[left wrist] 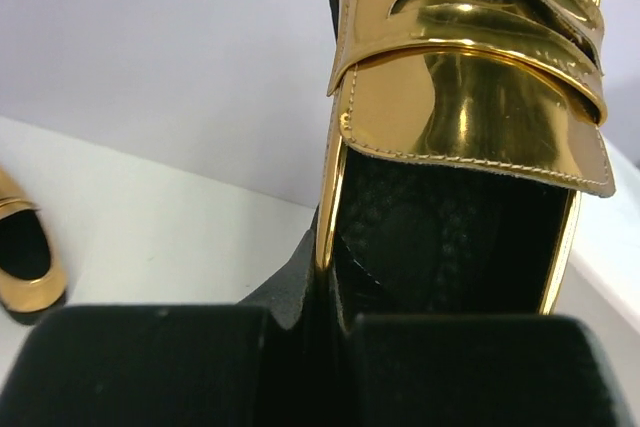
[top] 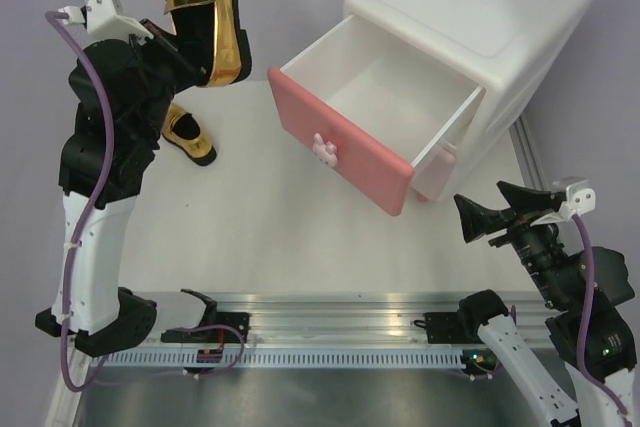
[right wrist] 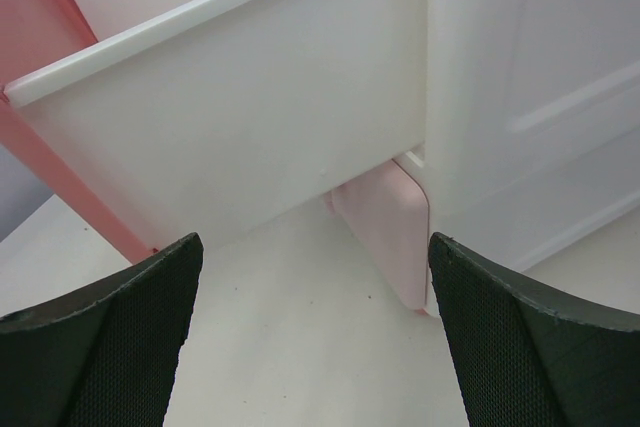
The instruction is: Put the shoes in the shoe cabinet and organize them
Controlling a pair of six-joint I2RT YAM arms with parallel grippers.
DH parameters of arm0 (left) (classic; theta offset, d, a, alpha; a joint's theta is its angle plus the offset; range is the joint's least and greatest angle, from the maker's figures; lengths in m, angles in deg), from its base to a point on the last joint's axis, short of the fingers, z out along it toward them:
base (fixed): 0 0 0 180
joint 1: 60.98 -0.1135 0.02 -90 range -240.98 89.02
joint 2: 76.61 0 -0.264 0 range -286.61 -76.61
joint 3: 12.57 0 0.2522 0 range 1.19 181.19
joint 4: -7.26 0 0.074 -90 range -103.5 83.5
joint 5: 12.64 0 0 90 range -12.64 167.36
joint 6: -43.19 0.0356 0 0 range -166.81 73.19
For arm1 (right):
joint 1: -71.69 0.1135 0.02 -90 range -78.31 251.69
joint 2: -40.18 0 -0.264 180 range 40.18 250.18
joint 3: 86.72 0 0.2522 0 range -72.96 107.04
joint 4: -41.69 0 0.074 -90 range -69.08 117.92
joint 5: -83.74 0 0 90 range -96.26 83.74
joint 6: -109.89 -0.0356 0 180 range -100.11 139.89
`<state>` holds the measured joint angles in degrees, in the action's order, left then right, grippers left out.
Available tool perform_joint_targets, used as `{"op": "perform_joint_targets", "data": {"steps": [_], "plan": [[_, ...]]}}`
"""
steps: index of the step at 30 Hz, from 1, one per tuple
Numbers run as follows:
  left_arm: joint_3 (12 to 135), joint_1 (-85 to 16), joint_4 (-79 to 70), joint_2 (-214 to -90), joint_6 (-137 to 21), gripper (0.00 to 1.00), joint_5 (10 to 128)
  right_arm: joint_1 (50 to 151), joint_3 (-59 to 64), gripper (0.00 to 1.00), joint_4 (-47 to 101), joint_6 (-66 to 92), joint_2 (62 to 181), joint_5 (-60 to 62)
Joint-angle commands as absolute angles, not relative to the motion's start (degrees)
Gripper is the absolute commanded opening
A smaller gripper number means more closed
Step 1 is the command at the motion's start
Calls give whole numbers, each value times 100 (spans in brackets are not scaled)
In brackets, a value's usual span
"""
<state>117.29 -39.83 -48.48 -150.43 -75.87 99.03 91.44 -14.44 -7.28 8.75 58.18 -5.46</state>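
Observation:
The white shoe cabinet (top: 500,17) stands at the back right with its upper pink-fronted drawer (top: 335,142) pulled out and empty. My left gripper (top: 185,52) is shut on the rim of a gold shoe (top: 205,2) and holds it high at the back left; in the left wrist view the shoe (left wrist: 470,97) fills the frame above the fingers. A second gold shoe (top: 188,135) lies on the table under it and also shows in the left wrist view (left wrist: 25,267). My right gripper (top: 490,215) is open and empty by the cabinet's lower pink drawer front (right wrist: 385,232). The green shoes are out of view.
The open drawer's white side wall (right wrist: 230,117) is just ahead of my right gripper. A metal rail (top: 330,307) runs along the table's near edge between the arm bases.

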Motion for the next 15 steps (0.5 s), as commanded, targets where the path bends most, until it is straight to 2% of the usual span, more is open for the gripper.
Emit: {"op": "perform_joint_targets", "data": {"steps": [1, 15], "plan": [[12301, -3699, -4184, -14938, -7458, 2, 9590, 9147, -1460, 98, -679, 890, 5741, -406], [12705, -2293, -3771, -15412, -7722, 2, 9186, 9147, -1416, 98, -785, 750, 5662, -415]]}}
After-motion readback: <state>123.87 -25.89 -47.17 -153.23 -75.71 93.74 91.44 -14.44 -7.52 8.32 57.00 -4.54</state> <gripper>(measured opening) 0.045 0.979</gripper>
